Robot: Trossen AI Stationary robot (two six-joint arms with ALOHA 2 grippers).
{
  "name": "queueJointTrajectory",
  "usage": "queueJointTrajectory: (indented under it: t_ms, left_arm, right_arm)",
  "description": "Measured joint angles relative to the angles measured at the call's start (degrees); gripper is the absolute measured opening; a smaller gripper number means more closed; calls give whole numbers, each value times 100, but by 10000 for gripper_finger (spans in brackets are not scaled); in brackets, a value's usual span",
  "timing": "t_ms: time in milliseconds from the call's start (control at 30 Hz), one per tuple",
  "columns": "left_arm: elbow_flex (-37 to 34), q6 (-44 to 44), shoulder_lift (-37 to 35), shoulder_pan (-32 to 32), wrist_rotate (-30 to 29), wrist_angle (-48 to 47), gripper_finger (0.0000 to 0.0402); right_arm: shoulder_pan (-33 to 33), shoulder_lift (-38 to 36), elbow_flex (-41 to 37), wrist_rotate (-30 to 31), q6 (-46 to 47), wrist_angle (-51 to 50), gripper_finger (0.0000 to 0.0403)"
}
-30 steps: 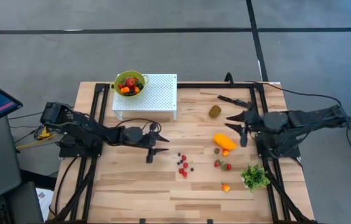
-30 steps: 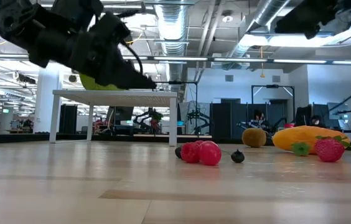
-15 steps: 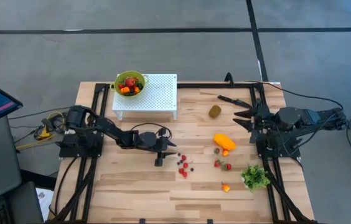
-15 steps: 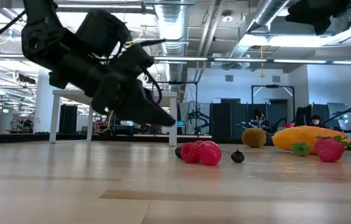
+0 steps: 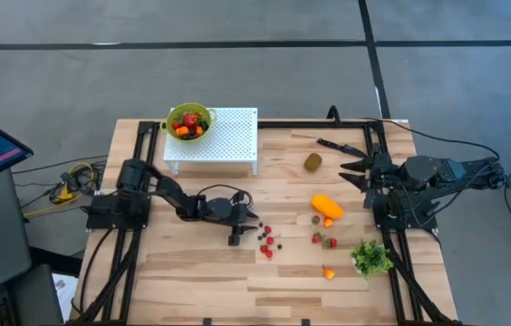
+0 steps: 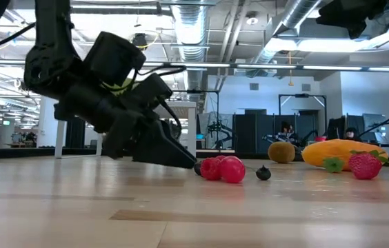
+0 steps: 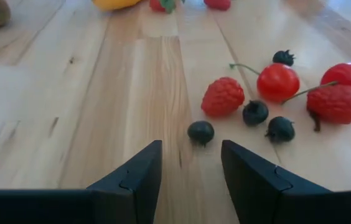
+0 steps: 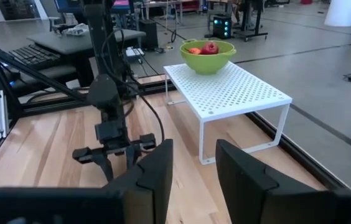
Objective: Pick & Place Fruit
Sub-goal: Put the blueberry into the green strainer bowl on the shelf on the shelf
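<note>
Pale planked wood table [image 5: 201, 272], glossy red cherries [image 7: 277, 81], bumpy matt raspberries [image 7: 223, 97], perforated white metal rack [image 8: 231, 94]

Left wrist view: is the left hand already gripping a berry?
No: the left hand is open, and the nearest dark berry lies on the table just ahead of its fingertips.

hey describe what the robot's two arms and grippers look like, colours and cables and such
Both arms are matte black, built of chunky jointed segments with thin black cables looping alongside. The left gripper and right gripper each end in two flat, wedge-shaped black fingers. No markings are visible.
</note>
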Motion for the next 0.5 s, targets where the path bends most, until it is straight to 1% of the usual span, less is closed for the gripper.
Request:
queueJointTrajectory:
  t_ms: [200,333,500]
  left_arm:
    - [335,-6,329,-7,299,65,156]
    - [385,-5,375,-9,331,66,153]
    - [383,-4,375,-7,345,56,131]
  right_arm:
    - [0,0,0,0,0,-1,116]
    - [0,-1,0,0,0,-1,116]
    - [0,0,0,0,0,-1,116]
